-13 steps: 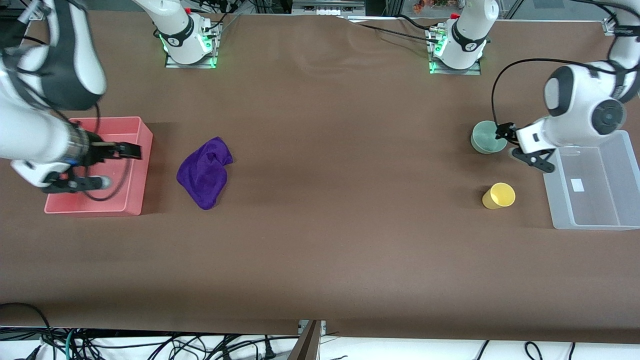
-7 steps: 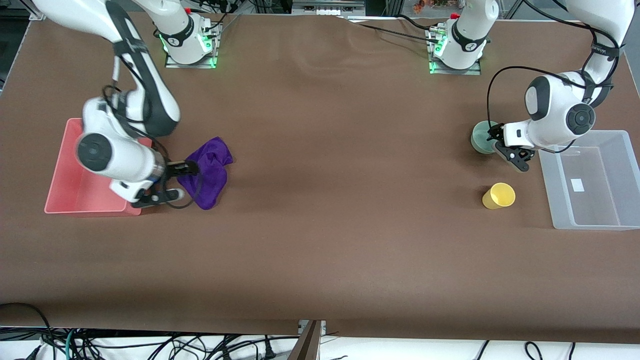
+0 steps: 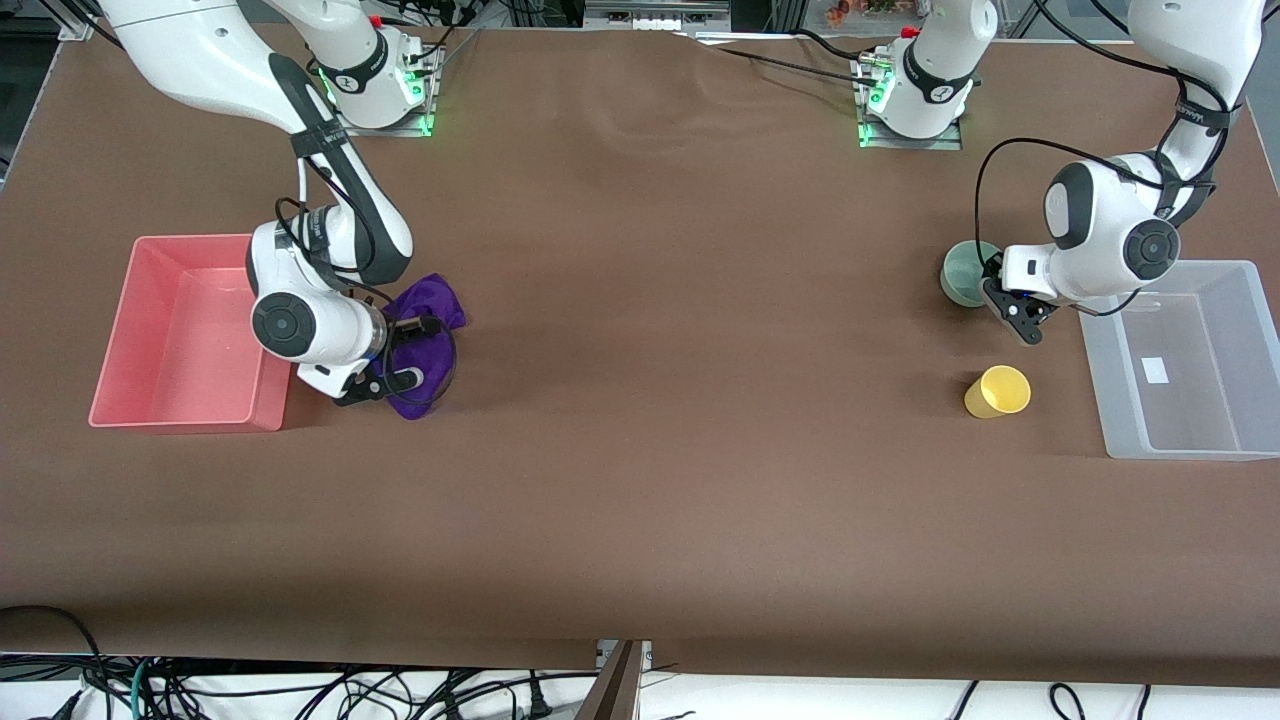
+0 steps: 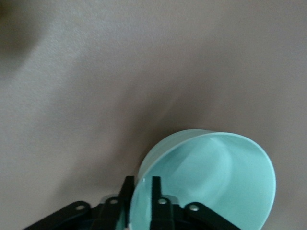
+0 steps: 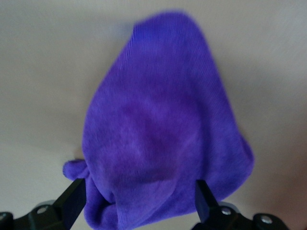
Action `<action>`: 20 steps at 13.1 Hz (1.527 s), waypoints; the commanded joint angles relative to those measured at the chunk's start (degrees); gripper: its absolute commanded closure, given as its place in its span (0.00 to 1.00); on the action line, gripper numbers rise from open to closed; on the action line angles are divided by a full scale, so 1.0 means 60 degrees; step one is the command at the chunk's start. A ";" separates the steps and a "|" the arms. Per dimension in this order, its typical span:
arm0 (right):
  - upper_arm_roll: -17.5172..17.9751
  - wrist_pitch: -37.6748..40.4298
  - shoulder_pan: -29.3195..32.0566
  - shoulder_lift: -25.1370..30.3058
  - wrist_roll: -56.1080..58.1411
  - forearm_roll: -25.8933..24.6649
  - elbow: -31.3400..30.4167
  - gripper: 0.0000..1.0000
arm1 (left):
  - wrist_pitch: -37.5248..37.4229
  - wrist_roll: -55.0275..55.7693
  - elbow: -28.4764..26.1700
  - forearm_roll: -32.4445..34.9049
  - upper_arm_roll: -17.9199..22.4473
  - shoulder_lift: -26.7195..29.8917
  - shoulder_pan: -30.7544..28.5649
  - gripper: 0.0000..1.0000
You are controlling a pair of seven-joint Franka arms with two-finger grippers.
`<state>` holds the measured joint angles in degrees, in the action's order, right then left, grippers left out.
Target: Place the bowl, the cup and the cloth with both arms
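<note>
The pale mint-green bowl stands on the table near the left arm's end. My left gripper is at its rim, beside the clear bin. In the left wrist view the bowl fills the lower part, and the gripper has one finger inside and one outside, closing on the rim. The yellow cup stands alone, nearer the front camera than the bowl. The purple cloth lies crumpled beside the pink tray. My right gripper is low over it, open, with fingers astride the cloth in the right wrist view.
A pink tray sits at the right arm's end of the table, right beside the cloth. A clear plastic bin sits at the left arm's end, beside the bowl and cup. The brown table stretches wide between the two groups.
My right arm swung from over the pink tray to the cloth and came down astride it. My left gripper came down onto the bowl's rim.
</note>
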<state>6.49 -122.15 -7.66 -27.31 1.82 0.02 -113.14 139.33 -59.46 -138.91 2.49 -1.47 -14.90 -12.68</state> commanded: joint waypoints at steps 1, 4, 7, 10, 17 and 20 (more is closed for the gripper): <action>0.0032 0.0085 -0.0042 -0.0077 -0.0040 0.0084 -0.0289 0.00 | -0.0208 -0.0490 0.0372 0.0171 -0.0062 0.0153 -0.0128 1.00; 0.0032 0.0114 -0.0042 -0.0209 -0.0040 0.0084 -0.0289 0.78 | -0.2761 -0.0594 0.2167 0.0142 0.0040 0.0331 -0.0171 1.00; 0.0046 0.0494 -0.0042 -0.0254 -0.0040 0.0070 -0.0085 1.00 | -0.5301 -0.0885 0.4805 0.0186 0.0142 -0.0254 -0.0771 1.00; 0.0017 0.1282 0.0031 0.0009 0.0048 0.0084 0.0631 1.00 | -0.5790 -0.1368 0.6813 0.0798 0.0201 -0.0985 -0.1649 1.00; -0.0524 0.6587 0.0485 0.0287 0.0910 -0.0062 0.4354 1.00 | -0.4067 -0.2014 0.9192 0.1490 0.0201 -0.4106 -0.3217 1.00; -0.1313 0.8631 0.0602 0.0668 0.1874 -0.0325 0.5258 1.00 | -0.3300 -0.2014 0.9105 0.1141 0.0201 -0.4562 -0.3336 0.90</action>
<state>0.88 -77.75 -4.67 -24.32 8.67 -0.76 -85.63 120.13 -70.40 -86.66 10.64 0.23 -41.01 -32.54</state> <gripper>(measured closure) 0.987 0.969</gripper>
